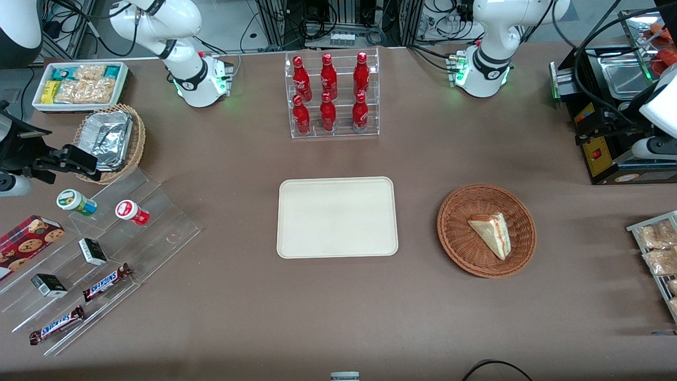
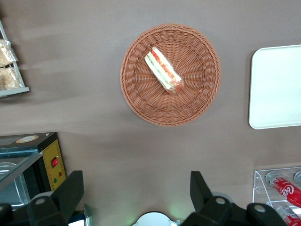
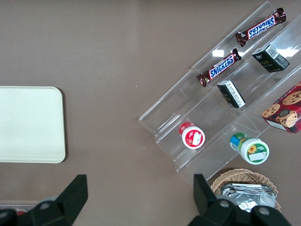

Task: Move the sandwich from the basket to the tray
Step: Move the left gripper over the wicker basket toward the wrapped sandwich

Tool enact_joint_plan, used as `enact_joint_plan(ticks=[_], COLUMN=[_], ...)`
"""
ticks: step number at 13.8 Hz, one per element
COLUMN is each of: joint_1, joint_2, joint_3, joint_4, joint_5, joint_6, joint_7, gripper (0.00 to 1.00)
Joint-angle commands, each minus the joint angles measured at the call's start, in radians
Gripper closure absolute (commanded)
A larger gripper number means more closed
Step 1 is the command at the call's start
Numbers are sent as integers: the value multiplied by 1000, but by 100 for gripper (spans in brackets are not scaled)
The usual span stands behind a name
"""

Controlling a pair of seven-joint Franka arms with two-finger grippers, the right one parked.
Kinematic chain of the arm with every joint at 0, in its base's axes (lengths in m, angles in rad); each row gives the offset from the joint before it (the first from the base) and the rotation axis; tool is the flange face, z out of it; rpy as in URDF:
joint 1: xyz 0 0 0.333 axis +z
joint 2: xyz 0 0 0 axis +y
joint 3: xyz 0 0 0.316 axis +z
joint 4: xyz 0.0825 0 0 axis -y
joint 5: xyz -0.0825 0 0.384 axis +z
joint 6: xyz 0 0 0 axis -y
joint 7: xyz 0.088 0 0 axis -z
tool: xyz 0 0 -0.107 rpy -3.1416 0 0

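The sandwich [image 1: 494,233], a pale bread wedge with a red and green filling stripe, lies in the round reddish-brown basket [image 1: 455,211]. The cream-white tray [image 1: 337,217] lies flat at the table's middle, beside the basket, with nothing on it. My left gripper [image 2: 136,190] is open and holds nothing. It hangs high above the table, farther from the front camera than the basket, next to the black machine; its hand shows in the front view [image 1: 651,148]. The left wrist view looks down on the sandwich [image 2: 163,69], the basket [image 2: 141,94] and one end of the tray [image 2: 275,84].
A clear rack of red bottles [image 1: 330,95] stands farther back than the tray. A black machine [image 1: 608,132] and a rack of snack packets [image 1: 656,248] are at the working arm's end. Clear steps with candy [image 1: 90,264] and a tan foil basket [image 1: 111,137] are at the parked arm's end.
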Motion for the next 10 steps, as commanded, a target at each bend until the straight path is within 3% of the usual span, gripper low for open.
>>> enact_joint_plan(ticks=[1, 5, 10], joint_1=[-15, -14, -17], joint_2=[-6, 83, 220], joint_3=[14, 15, 14], joint_4=[-13, -18, -122], joint_5=[-11, 3, 15], joint_6=[-3, 57, 327], joint_7=[-14, -55, -519], gripper=[0, 0, 0])
